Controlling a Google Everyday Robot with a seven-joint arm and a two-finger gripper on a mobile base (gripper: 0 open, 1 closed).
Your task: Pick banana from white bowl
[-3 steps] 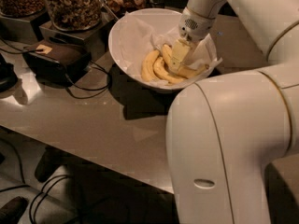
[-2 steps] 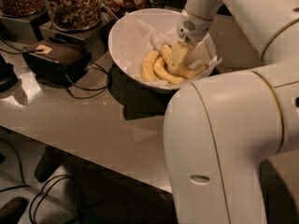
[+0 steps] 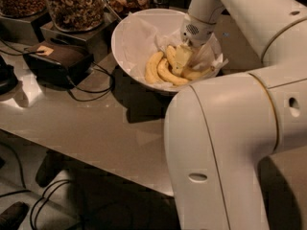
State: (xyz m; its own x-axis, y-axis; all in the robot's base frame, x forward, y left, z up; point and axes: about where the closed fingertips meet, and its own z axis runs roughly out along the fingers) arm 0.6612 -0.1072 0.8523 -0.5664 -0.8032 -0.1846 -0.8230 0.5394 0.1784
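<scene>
The white bowl (image 3: 125, 42), lined with crinkled white paper, stands on the counter at the upper middle. At least four yellow bananas lie in it. The longest curved banana (image 3: 169, 74) lies in the middle, with a shorter one (image 3: 152, 67) to its left and another (image 3: 197, 73) to its right. My gripper (image 3: 182, 57) reaches down into the bowl from the upper right. It is low among the bananas, just to the right of the long banana. It hides part of the fruit beneath it.
Glass jars of nuts (image 3: 79, 4) stand on dark stands behind and left of the bowl. A dark box (image 3: 57, 59) with cables lies left of the bowl. My large white arm link (image 3: 220, 147) fills the right foreground. The counter's front edge (image 3: 96, 162) runs diagonally below.
The gripper stays down in the bowl among the bananas, hardly moved. The big arm link in the foreground has shifted slightly to the left.
</scene>
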